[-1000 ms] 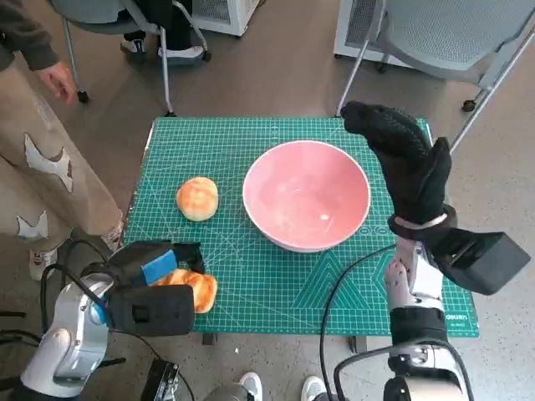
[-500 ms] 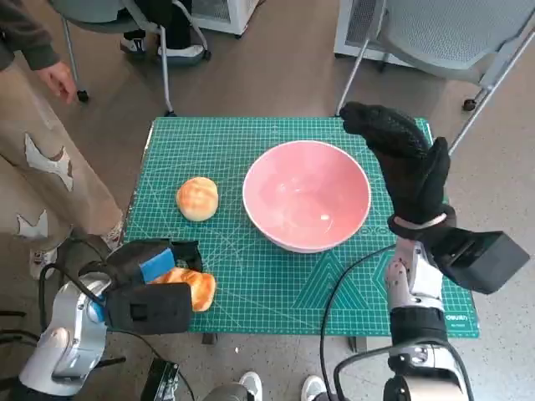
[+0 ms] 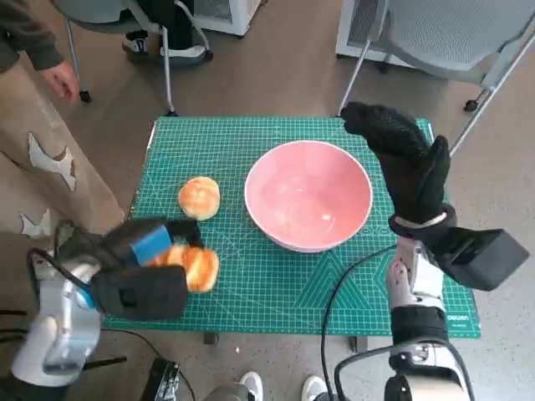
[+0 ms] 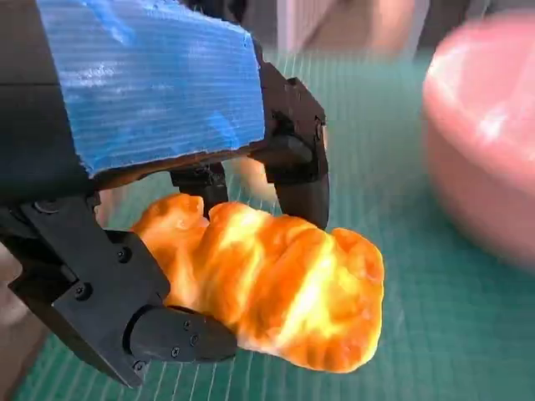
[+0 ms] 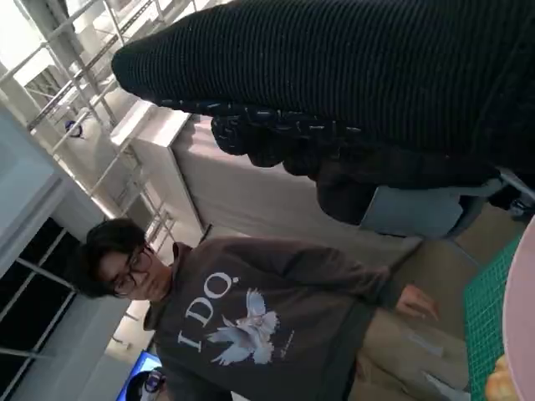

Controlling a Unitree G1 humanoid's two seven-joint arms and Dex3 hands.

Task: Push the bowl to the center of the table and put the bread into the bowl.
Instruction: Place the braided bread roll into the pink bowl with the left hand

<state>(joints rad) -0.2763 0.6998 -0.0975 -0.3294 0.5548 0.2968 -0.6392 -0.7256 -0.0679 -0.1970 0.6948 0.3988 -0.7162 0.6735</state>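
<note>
A pink bowl [image 3: 308, 195] stands near the middle of the green mat [image 3: 251, 142]. My left hand [image 3: 138, 267] grips a golden croissant-shaped bread [image 3: 194, 266] at the mat's front left, lifted slightly off the surface. The left wrist view shows that bread [image 4: 276, 284] between the black fingers [image 4: 297, 167], with the bowl [image 4: 485, 142] beyond. A round bread roll [image 3: 199, 197] lies on the mat left of the bowl. My gloved right hand [image 3: 405, 163] stands upright beside the bowl's right rim, fingers extended, holding nothing; it shows as the dark glove [image 5: 351, 83] in the right wrist view.
A person [image 3: 33, 125] stands by the table's left side, hand [image 3: 63, 81] hanging near the corner; the same person [image 5: 251, 317] shows in the right wrist view. Chairs [image 3: 451, 42] stand behind the table. A cable [image 3: 343, 284] crosses the mat's front right.
My left hand has raised and carried the croissant bread a little up and toward the bowl. The right hand and the bowl have held still.
</note>
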